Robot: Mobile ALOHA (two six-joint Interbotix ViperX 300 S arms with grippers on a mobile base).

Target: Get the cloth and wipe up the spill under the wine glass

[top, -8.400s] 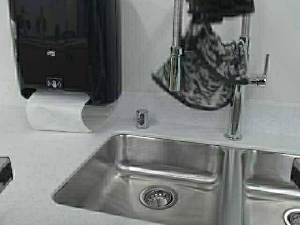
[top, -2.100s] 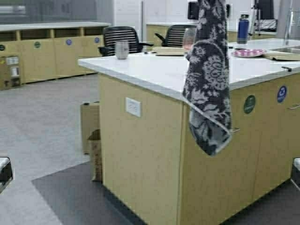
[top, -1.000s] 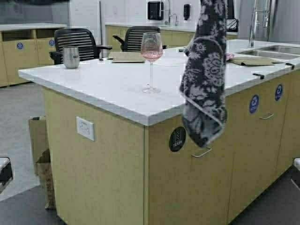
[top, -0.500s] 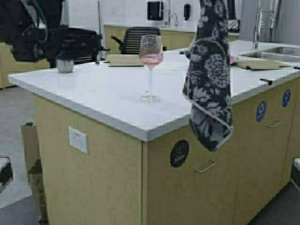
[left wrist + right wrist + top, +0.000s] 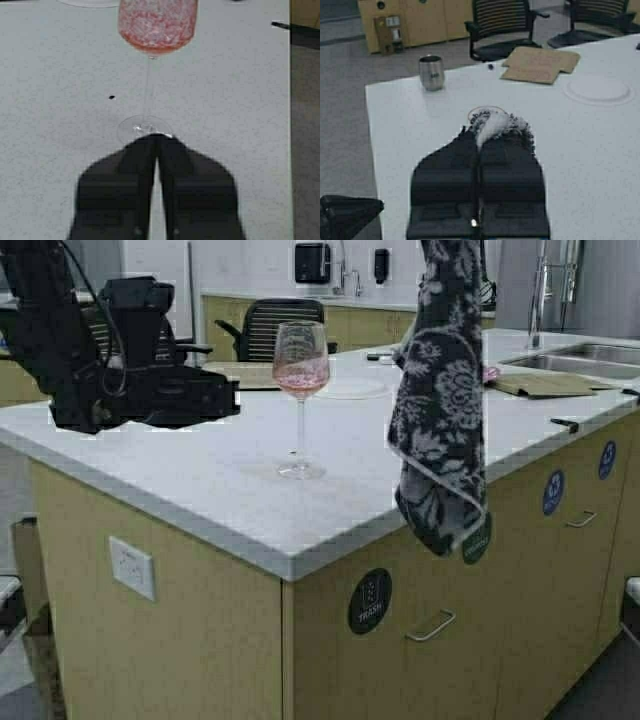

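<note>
Now that our base has rolled up to the counter, our left gripper, fingers opening, has swung in beside the wine glass while our right gripper keeps the cloth pinched above, ready for lifting and wiping.

"TRASH" on the round cabinet sticker.
</note>
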